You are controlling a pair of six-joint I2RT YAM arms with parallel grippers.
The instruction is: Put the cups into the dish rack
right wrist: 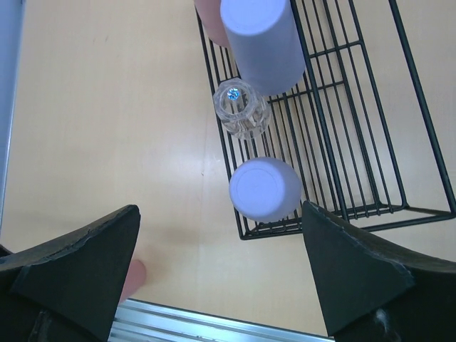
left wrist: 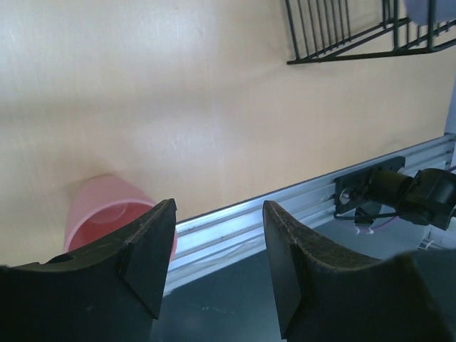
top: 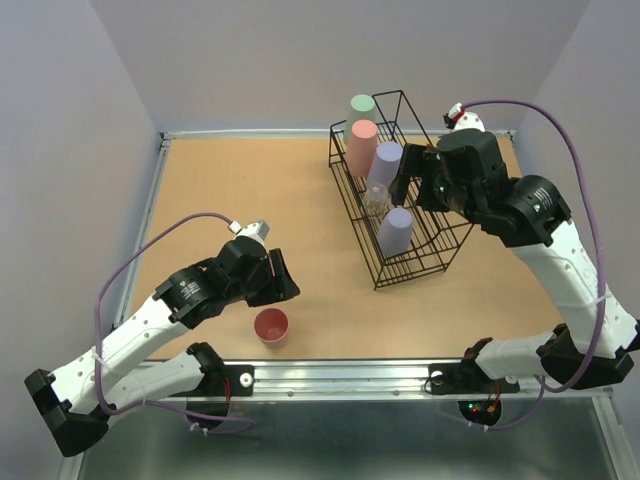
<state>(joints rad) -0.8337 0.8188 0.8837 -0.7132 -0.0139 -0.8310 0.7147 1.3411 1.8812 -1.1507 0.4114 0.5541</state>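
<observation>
L gripper (top: 286, 280) is hanging low over the table (top: 220, 190). Its fingers (left wrist: 146, 263) are parted about halfway w/ nothing between them. Red cup (top: 271, 325) is sitting just outside the gap, by the finger on the left of the wrist view and partly hidden behind it. Touching or not, can't tell. The cup is standing upright, mouth up, long axis vertical. It's smooth matte plastic, tapered, w/ a round rim. A grooved alu rail (left wrist: 235, 221) is running crosswise just past the fingertips.

R gripper (top: 415, 185) is hovering over the rack (top: 415, 262), jaws spread wide, holding nothing. Its fingers (right wrist: 78, 263) are showing as black, rough-faced wedges. The rack is thin black wire: boxy frame, stepped tiers, lying below and ahead of this hand.

Five cups are sitting in the rack, all inverted, flat bases up, axes roughly vertical w/ a lean.
- Low lavender cup (right wrist: 263, 189) is sitting ahead of the fingertips, in line w/ the gap, at the rack's nearest corner.
- Clear cup (right wrist: 242, 110) is sitting further ahead; it's faceted, see-through and smaller than the rest.
- Tall lavender cup (right wrist: 260, 39) is standing beyond that.
- Salmon cup (top: 361, 145) is standing next out.
- Green cup (top: 362, 106) is standing farthest from the hand.
</observation>
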